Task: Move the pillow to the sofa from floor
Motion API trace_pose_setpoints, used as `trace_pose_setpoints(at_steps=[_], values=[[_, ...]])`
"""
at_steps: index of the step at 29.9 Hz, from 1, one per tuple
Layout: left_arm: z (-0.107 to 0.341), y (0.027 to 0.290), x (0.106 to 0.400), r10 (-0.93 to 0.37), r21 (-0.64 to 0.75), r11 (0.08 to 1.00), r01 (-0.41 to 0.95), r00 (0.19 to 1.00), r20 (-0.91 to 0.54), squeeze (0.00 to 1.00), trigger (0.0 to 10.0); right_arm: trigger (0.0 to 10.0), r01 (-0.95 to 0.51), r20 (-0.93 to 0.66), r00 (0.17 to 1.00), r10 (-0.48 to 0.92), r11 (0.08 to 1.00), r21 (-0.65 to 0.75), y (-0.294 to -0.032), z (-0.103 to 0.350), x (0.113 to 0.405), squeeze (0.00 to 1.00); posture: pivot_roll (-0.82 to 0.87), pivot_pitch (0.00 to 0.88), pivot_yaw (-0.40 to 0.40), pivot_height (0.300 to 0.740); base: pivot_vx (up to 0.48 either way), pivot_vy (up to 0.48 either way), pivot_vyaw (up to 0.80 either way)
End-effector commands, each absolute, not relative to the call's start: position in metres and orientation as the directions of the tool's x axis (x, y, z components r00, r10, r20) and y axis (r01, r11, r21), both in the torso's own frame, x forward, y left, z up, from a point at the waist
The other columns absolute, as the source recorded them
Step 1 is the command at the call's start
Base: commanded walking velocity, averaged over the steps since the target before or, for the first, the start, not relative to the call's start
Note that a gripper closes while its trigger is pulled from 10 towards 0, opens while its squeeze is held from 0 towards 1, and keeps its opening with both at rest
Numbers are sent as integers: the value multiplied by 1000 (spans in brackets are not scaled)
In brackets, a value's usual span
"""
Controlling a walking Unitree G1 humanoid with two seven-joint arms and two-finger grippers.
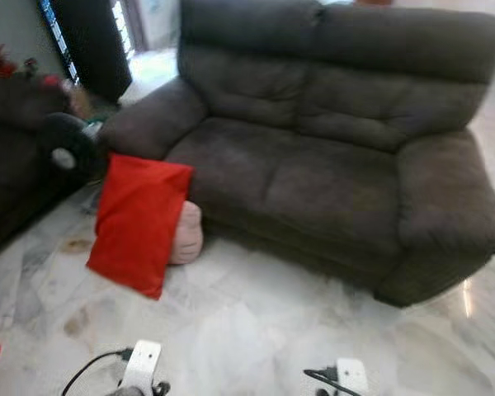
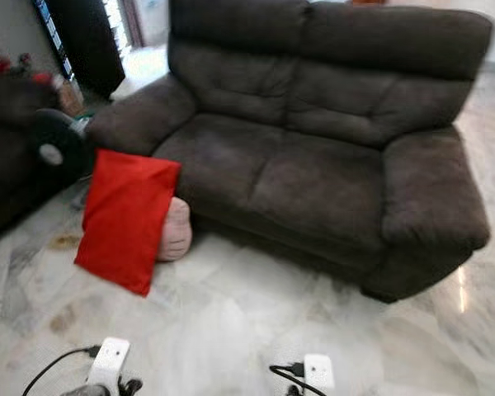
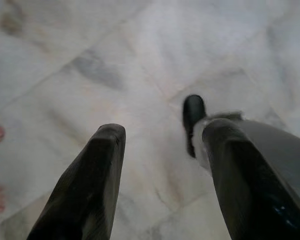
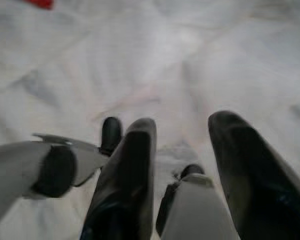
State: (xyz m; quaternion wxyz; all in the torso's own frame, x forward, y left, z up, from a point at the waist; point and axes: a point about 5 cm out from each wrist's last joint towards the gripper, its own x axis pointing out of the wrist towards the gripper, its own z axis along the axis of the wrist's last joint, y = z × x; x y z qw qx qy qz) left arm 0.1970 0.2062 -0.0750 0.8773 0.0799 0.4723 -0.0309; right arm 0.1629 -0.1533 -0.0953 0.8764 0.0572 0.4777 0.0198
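The red pillow (image 1: 139, 221) leaned on the sofa (image 1: 330, 157) front; both end effectors (image 3: 160, 190) (image 4: 190, 170) hung open, empty. A one-sided pinch might let it sag and slip.

One red pillow (image 1: 139, 221) leans on the floor with one pinkish cushion (image 1: 186, 233) tucked behind it. Two dark sofas show: one two-seater (image 1: 330, 140) and part of another (image 1: 16, 157). Each of two grippers, left gripper (image 3: 160, 145) and right gripper (image 4: 182, 135), has two black fingers held apart.

A red pillow (image 1: 138, 221) stood tilted on the marble floor (image 1: 256, 330), leaning against the dark brown sofa (image 1: 330, 140) at its eight o'clock corner.
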Motion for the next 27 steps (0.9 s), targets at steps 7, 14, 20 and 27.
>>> trace_pose_setpoints(at_steps=[7, 14, 20, 27], values=[[-77, 203, 193, 23, 118, 983, 139, 546, -837, 0, 10000, 10000, 19, -845, 529, 73, 995, 98, -161, -97, 157, 0, 48, 0, -8, 740, 0, 0, 800], [-78, 204, 192, 28, 121, 983, 136, 543, -839, 0, 10000, 10000, 12, -847, 525, 76, 995, 97, -161, -98, 156, 0, 49, 0, -8, 740, 0, 0, 800], [-78, 204, 191, 27, 109, 987, 118, 546, -837, 0, 10000, 10000, 74, -849, 525, 61, 990, 117, -161, -99, 154, 0, 48, 0, -8, 740, 0, 0, 267], [-78, 204, 191, 32, 109, 988, 108, 549, -835, 0, 10000, 10000, 73, -848, 527, 64, 990, 121, -161, -99, 153, 0, 46, 0, -14, 740, 300, 0, 0]])
